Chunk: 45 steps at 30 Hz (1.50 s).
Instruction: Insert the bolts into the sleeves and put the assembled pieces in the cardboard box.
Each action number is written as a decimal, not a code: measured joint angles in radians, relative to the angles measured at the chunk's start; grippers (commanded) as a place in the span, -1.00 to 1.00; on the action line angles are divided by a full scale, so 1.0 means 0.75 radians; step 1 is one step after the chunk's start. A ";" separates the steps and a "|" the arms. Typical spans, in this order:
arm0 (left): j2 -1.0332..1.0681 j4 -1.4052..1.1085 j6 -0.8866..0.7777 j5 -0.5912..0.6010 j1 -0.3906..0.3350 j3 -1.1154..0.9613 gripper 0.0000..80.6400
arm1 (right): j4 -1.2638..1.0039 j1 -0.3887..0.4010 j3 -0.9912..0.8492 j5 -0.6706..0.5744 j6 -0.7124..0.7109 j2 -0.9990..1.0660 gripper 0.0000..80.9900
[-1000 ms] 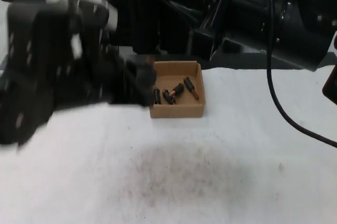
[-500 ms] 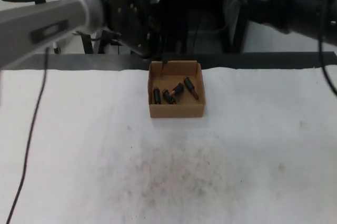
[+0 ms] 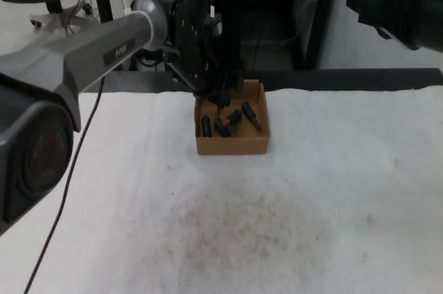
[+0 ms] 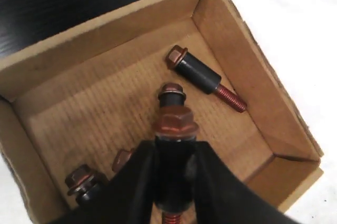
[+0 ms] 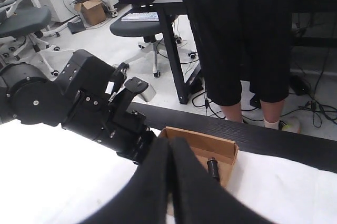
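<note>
The left gripper point(image 4: 175, 184) hangs inside the rim of the cardboard box point(image 4: 100, 45). Its two black fingers are closed narrowly on the black sleeve of a bolt-and-sleeve piece point(image 4: 175, 126), whose coppery hex head points away from the wrist. On the box floor lie other assembled pieces point(image 4: 202, 78), one of them near a side wall. The right gripper point(image 5: 171, 153) is held high, well apart from the box, fingers pressed together on nothing. The print on the left arm's grey link point(image 3: 119, 50) is too small to read.

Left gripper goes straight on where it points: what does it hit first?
Likely the loose bolt just past the held bolt, else the box floor; depth unclear.
</note>
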 measured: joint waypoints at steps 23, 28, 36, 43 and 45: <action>0.000 0.110 -0.002 -0.028 0.000 -0.143 -0.53 | 0.017 0.000 0.000 0.000 0.000 0.000 -0.98; -0.059 0.389 -0.002 -0.075 -0.004 -0.233 -0.99 | 0.052 0.000 0.022 0.000 0.000 -0.003 -0.98; -0.408 0.645 0.170 -0.278 -0.074 -0.176 -0.99 | 0.066 0.000 0.202 0.000 0.112 -0.036 -0.98; -1.039 0.494 0.153 -0.334 -0.116 0.381 -0.99 | 0.096 0.000 0.421 0.000 0.064 -0.327 -0.98; -1.241 0.393 0.134 -0.370 -0.116 0.612 -0.99 | 0.131 0.000 0.461 0.021 0.049 -0.421 -0.98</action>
